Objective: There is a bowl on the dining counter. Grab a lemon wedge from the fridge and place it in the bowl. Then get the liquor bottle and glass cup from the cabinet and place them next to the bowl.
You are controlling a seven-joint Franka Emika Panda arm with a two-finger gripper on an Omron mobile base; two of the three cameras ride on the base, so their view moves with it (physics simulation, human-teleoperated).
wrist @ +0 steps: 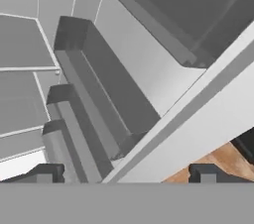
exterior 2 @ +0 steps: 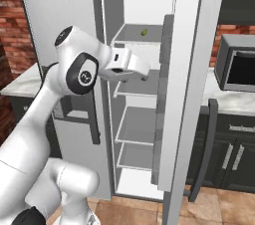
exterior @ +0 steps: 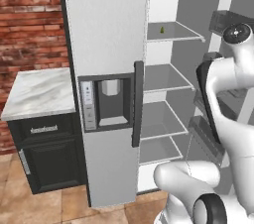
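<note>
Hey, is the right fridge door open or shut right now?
Open. The fridge door is swung out, baring the shelves and a small lemon wedge on the top shelf.

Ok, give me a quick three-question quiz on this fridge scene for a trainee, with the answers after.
1. True or false: the right fridge door stands open.
2. On which shelf does the lemon wedge lie? A) the top shelf in view B) the bottom shelf C) a door bin
3. Fill in: the end effector is ____ and holds nothing.

Key:
1. True; the shelves are exposed.
2. A; the small yellow-green wedge sits alone on the top shelf in view, around the middle.
3. Open; in the hand view its fingertips stand wide apart, facing the door bins.
</note>
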